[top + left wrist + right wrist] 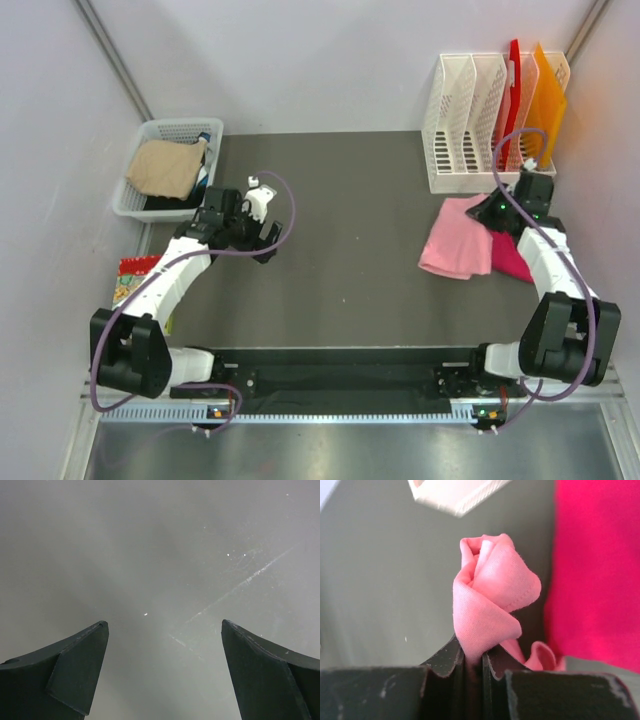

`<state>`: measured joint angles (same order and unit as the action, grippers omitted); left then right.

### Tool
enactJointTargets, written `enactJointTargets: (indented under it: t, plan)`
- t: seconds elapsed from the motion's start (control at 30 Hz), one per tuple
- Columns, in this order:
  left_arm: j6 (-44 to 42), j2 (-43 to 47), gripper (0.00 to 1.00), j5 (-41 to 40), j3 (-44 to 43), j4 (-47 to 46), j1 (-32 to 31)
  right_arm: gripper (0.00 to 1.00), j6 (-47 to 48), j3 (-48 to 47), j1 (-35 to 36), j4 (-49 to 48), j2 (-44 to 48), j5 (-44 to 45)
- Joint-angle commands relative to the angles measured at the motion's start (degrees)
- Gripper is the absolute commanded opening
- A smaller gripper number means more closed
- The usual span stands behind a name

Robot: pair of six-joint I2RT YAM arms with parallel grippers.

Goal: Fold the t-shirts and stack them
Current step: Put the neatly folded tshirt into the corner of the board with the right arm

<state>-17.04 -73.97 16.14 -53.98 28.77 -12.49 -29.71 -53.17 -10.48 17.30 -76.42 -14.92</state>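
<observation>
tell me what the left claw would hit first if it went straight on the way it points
Probably the bare dark grey table top: the wide-open left claw faces only that scratched surface, nothing lying between its fingers. How far off it is cannot be told.

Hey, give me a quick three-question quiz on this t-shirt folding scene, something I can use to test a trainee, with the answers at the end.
1. True or false: the left gripper is holding cloth.
2. The right gripper is shut on: A) the salmon-pink t-shirt; B) the magenta t-shirt; C) the white file rack.
3. Fill in: in the top view, the magenta t-shirt lies on the salmon-pink t-shirt's ___ side.

Key: 1 false, its jaws stand open over bare table; 2 A; 3 right.
</observation>
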Motion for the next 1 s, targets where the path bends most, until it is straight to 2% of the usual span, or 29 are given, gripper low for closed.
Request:
enactJointTargets:
  t: [0.0, 0.2, 0.3, 0.43, 0.67, 0.8, 0.97]
  plan:
    - [-1.16, 0.5, 0.99, 3.28, 0.27, -0.65, 0.63, 0.0, 1.42, -5.19, -4.37, 0.11, 2.16, -0.64]
    - [-1.51, 0.67, 0.99, 3.81, 1.15, -1.35, 1.24, 0.0, 0.89, -6.34, -5.16, -0.51, -0.92, 0.5]
    - [-1.6, 0.15, 0.99, 3.72, 1.59, -1.88, 1.33, 0.0, -0.16, -5.81, -5.69, -2.62, 1.62, 1.29]
    - [-1.51, -0.99, 0.99, 4.51, 1.77, -2.32, 1.59, 0.0, -0.78, -8.09, -6.83, -0.52, 3.91, 5.94]
    - [-1.77, -1.17, 0.99, 5.39, 2.47, -2.93, 2.29, 0.0, -1.58, -11.95, -7.19, 0.54, 6.19, 8.23]
    - [-2.12, -1.43, 0.99, 6.18, 3.09, -3.64, 2.91, 0.0, -1.4, -11.79, -6.83, 1.16, 8.13, 13.93]
    - [-2.21, -2.05, 0.99, 7.06, 3.44, -3.64, 3.35, 0.0, -2.19, -12.13, -7.97, 1.33, 3.83, 17.29]
